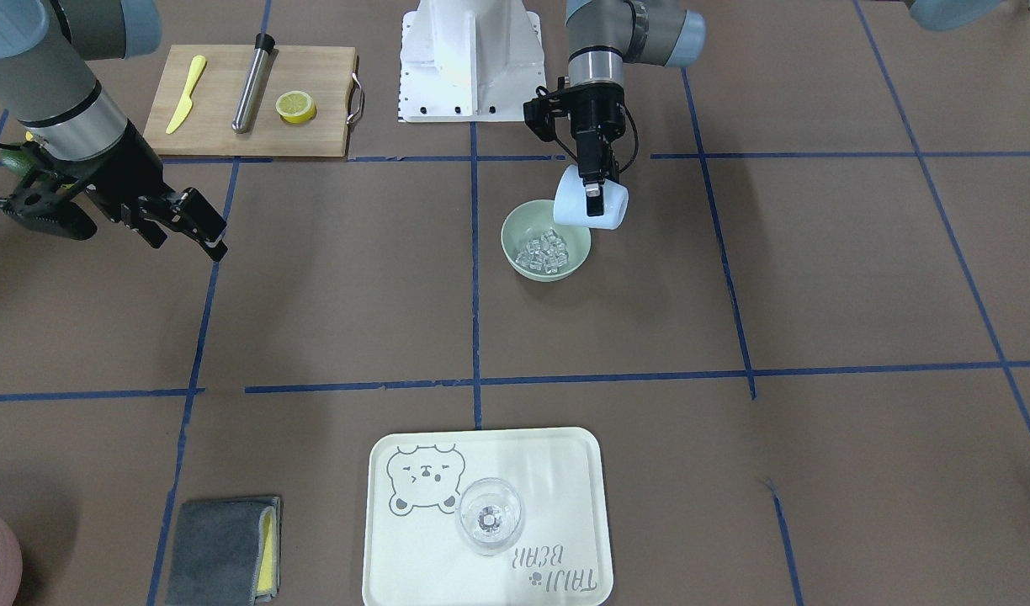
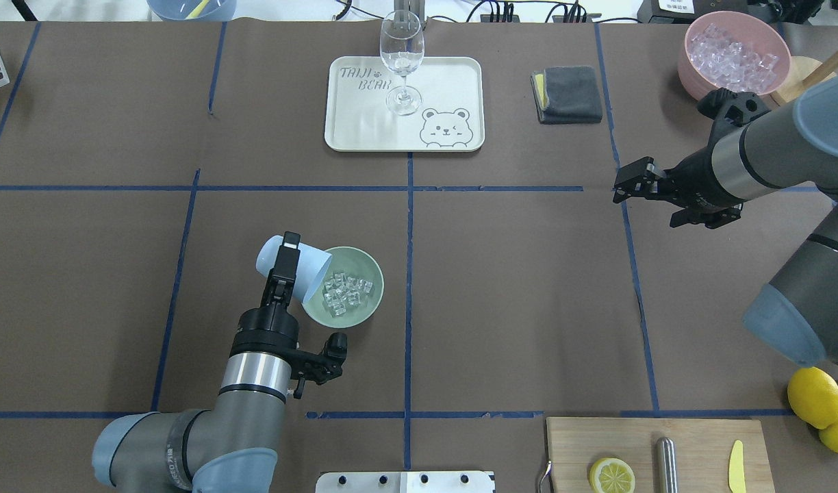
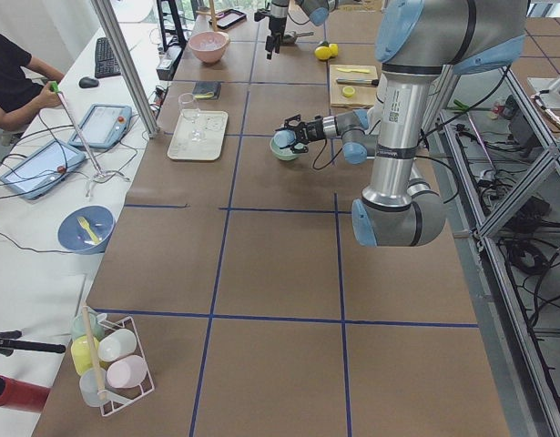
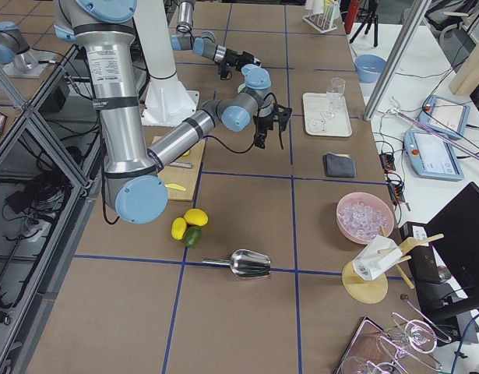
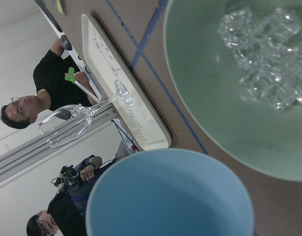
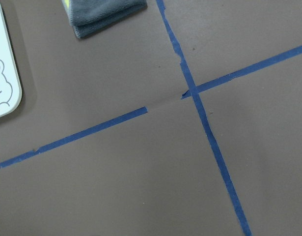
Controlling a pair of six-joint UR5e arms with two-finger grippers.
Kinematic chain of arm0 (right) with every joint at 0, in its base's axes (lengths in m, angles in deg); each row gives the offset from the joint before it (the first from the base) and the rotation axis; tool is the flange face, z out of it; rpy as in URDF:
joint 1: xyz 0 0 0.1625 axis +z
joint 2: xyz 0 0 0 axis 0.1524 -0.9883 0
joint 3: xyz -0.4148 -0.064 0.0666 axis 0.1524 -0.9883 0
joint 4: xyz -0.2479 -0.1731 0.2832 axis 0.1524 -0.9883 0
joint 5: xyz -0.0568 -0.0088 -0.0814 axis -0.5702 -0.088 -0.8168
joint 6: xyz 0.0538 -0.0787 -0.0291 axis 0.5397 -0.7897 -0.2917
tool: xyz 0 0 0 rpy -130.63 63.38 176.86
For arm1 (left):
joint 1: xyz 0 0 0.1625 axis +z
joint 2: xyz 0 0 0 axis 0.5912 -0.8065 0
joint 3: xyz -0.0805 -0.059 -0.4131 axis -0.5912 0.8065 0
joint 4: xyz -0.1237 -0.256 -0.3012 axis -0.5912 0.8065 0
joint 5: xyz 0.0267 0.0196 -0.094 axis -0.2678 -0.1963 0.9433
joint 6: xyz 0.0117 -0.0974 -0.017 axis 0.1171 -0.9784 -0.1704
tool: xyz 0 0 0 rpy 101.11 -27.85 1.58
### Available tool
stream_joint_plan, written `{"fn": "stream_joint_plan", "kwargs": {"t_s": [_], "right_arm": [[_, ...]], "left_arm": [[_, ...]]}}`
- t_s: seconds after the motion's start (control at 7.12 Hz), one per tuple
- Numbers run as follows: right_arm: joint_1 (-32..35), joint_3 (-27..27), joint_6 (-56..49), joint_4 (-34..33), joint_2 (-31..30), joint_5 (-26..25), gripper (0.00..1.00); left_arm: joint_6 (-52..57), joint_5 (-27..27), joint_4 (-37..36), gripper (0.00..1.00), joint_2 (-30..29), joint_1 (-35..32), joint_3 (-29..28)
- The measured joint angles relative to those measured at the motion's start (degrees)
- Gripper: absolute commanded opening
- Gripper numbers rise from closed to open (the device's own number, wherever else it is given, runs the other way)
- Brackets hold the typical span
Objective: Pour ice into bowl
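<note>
The pale green bowl [image 2: 365, 309] [image 1: 517, 229] sits left of the table's centre line. Inside it lies a pile of clear ice [image 2: 347, 291] [image 1: 549, 251] [image 5: 268, 69]. My left gripper [image 2: 289, 255] [image 1: 593, 199] is shut on a light blue cup [image 2: 314, 274] [image 1: 570, 207], tipped on its side with its mouth over the bowl's rim. The left wrist view shows the cup [image 5: 170, 196] with no ice inside. My right gripper [image 2: 628, 183] [image 1: 202, 229] hangs open and empty above bare table far to the right.
A tray [image 2: 453, 75] with a wine glass [image 2: 401, 61] stands at the far middle. Beside it lie a grey cloth [image 2: 568, 94] and a pink container of ice [image 2: 734, 51]. A cutting board [image 2: 693, 455] with a lemon half, muddler and knife is near right.
</note>
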Motion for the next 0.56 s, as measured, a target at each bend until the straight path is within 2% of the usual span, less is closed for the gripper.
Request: {"fn": "stream_joint_plan", "kwargs": {"t_s": [0.28, 0.56], "right_arm": [[0.2, -0.3, -0.4, 0.4, 0.7, -0.1, 1.0], [0.7, -0.2, -1.1, 0.5, 1.3, 0.0, 1.0]], "left_arm": [[-26.6, 0.1, 0.1, 0.0, 4.0, 0.0, 0.5], [-47.6, 0.5, 0.1, 0.0, 8.0, -0.2, 1.4]]}}
